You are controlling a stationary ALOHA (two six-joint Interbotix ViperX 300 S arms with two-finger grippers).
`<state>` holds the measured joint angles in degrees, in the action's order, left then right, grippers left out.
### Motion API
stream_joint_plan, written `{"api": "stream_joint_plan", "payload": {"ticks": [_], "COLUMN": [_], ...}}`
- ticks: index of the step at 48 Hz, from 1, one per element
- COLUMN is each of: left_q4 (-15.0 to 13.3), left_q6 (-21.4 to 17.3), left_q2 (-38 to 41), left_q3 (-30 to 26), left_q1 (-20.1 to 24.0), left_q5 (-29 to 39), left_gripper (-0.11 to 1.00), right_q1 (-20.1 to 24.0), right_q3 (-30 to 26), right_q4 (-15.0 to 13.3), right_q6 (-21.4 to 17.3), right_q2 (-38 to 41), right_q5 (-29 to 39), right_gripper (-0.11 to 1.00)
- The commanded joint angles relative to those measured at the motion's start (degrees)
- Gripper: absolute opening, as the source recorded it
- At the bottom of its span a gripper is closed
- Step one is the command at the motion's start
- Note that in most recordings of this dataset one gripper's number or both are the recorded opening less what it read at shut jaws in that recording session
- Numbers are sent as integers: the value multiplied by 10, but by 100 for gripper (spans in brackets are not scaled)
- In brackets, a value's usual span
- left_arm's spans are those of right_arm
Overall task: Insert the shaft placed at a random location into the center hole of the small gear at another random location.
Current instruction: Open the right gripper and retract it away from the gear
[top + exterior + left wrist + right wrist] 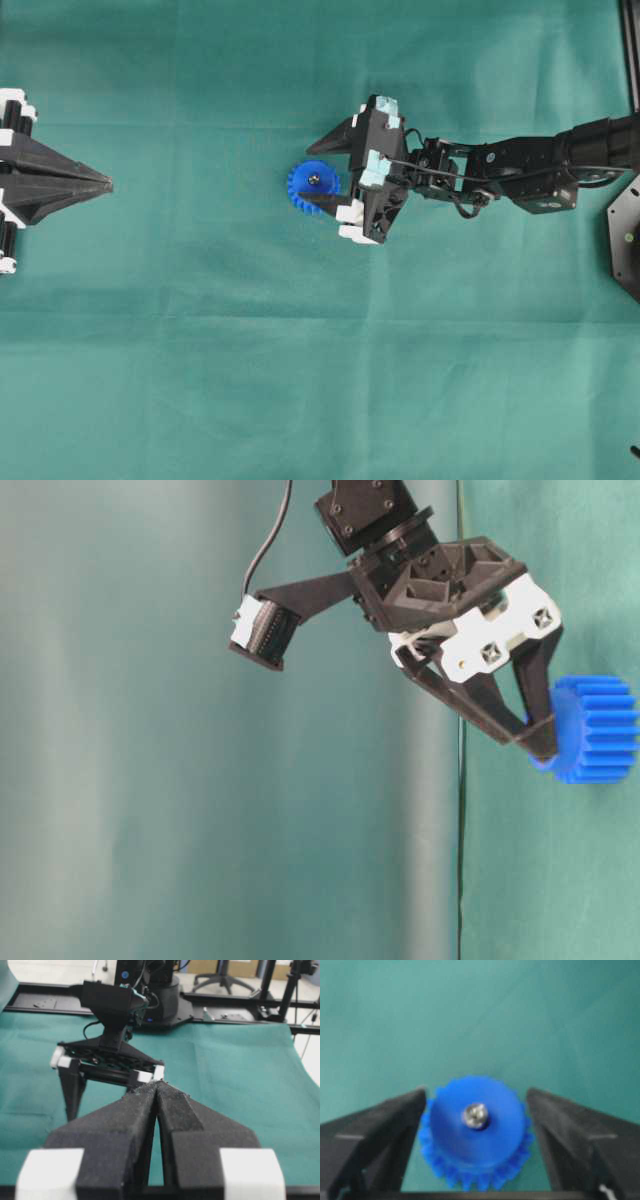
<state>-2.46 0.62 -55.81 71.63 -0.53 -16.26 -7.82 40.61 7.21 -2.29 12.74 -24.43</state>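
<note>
— Gear first, since it sits closest in the right wrist view: the small gear (476,1130) lies flat on the green cloth (480,1010), hub up, and the shaft (475,1115) shows as a shiny dot right where the center hole would be. Why would the pin stand there alone?

— Judging by that, it is seated in the hole; nothing grips it. The right gripper (476,1147) has its fingers (380,1125) spread wide, one on each side of the gear, neither pinching the pin.

— So the spread is a release?

— That is my reading: apart so the pin stays put when the arm lifts. From overhead one finger reaches over the gear's near edge, so a straight rise seems safer than a sideways pull.

— And farther off?

— The left gripper (100,185) rests at the cloth's far left, well apart from the gear, its jaws pressed together on nothing. It seems parked because this job needs only one arm.
</note>
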Motion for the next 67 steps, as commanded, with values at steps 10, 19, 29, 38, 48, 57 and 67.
{"api": "stream_joint_plan", "payload": {"ticks": [10, 19, 29, 38, 48, 57, 67], "left_q4": [-1, -1, -1, -1, -1, -1, -1], "left_q6": [1, 1, 1, 1, 1, 1, 1], "left_q2": [2, 2, 0, -2, -4, -4, -5], "left_q3": [-6, -6, -6, -7, -7, -7, -6], "left_q1": [-1, -1, -1, -1, -1, -1, -1], "left_q5": [-3, -3, -4, -3, -3, -2, -2], "left_gripper": [-1, -1, -1, -1, -1, -1, -1], "right_q1": [1, 1, 1, 4, 15, 25, 29], "right_q3": [-11, -16, -17, -9, 43, 111, 168], "right_q4": [-4, -4, -4, -4, -4, -1, 0], "right_q6": [8, 31, 40, 40, 36, 33, 32], "right_q2": [-74, -149, -192, -197, -254, -338, -432], "right_q5": [10, 51, 76, 79, 83, 84, 113], "right_gripper": [78, 78, 78, 78, 78, 78, 78]}}
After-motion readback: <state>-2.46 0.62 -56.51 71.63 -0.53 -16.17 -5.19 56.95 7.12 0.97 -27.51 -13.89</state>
